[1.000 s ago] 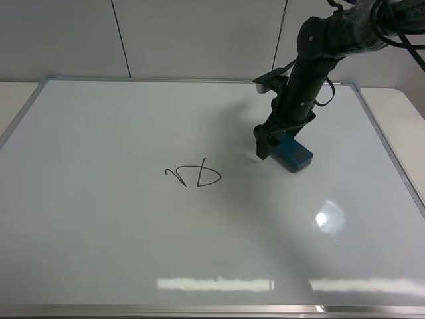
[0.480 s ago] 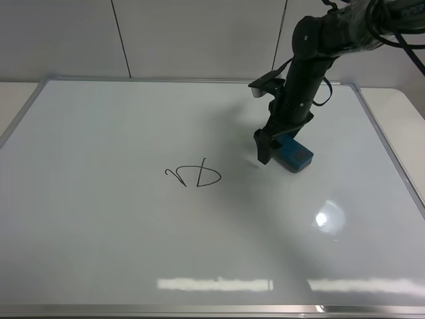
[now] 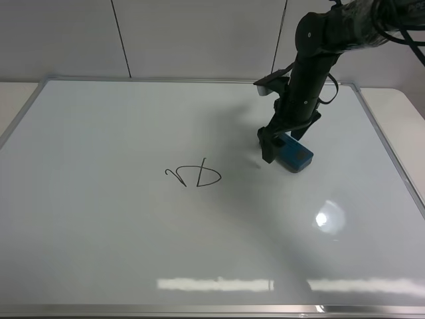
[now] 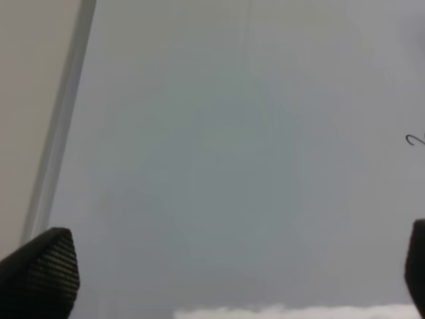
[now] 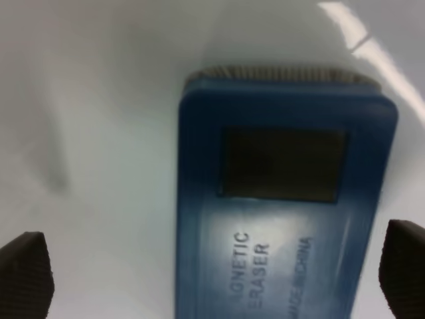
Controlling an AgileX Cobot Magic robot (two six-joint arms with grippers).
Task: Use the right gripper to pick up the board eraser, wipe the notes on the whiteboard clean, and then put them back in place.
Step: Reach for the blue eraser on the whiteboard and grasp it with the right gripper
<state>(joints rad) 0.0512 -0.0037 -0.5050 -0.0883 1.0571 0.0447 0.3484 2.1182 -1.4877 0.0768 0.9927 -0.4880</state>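
Note:
The teal-blue board eraser (image 3: 295, 157) lies flat on the whiteboard (image 3: 133, 246), right of centre. My right gripper (image 3: 277, 142) hangs low just over it. In the right wrist view the board eraser (image 5: 282, 199) sits between the two black fingertips (image 5: 24, 274), which stand wide on either side without touching it. The right gripper (image 5: 212, 274) is open. The notes (image 3: 192, 175), a black marker scribble, sit left of the eraser near the board's middle. My left gripper (image 4: 229, 272) is open over bare whiteboard (image 4: 219, 146), with a bit of the notes (image 4: 416, 139) at the picture's edge.
A thin silver frame (image 3: 199, 80) runs round the board; the left wrist view shows a stretch of the frame (image 4: 61, 133). A pale wall (image 3: 199, 36) rises behind. Ceiling lights glare on the glossy board (image 3: 329, 217) near the front right.
The right arm's wrist has swung slightly, left and then back right, staying low over the eraser. The eraser and the notes have not moved.

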